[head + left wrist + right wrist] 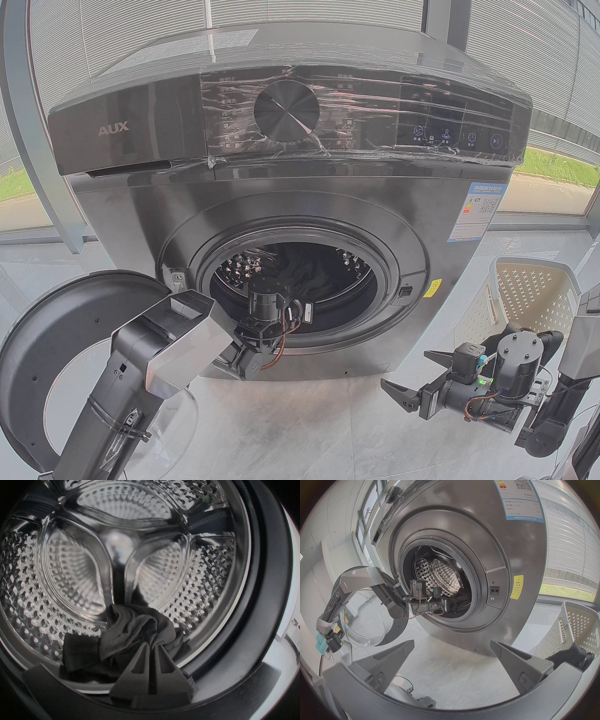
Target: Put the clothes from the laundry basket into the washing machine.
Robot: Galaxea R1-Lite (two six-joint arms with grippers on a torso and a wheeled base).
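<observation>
At the lower right of the head view, the right hand (406, 370) hangs over the pale marbled floor (300, 425). Its two wedge-shaped grey fingers are spread and hold nothing. Behind it, at the right edge, stands one white perforated plastic laundry basket (536, 270). At centre, the left hand (152, 647) sits in the round mouth of the grey metal washing machine (350, 206). Its fingers are pressed together, pinching one crumpled dark garment (131, 630) low in the dimpled steel drum (62, 573). The round door (56, 325) stands open at lower left.

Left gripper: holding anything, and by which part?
Left gripper pinches a bunched fold of dark grey crumpled cloth inside the steel drum.
</observation>
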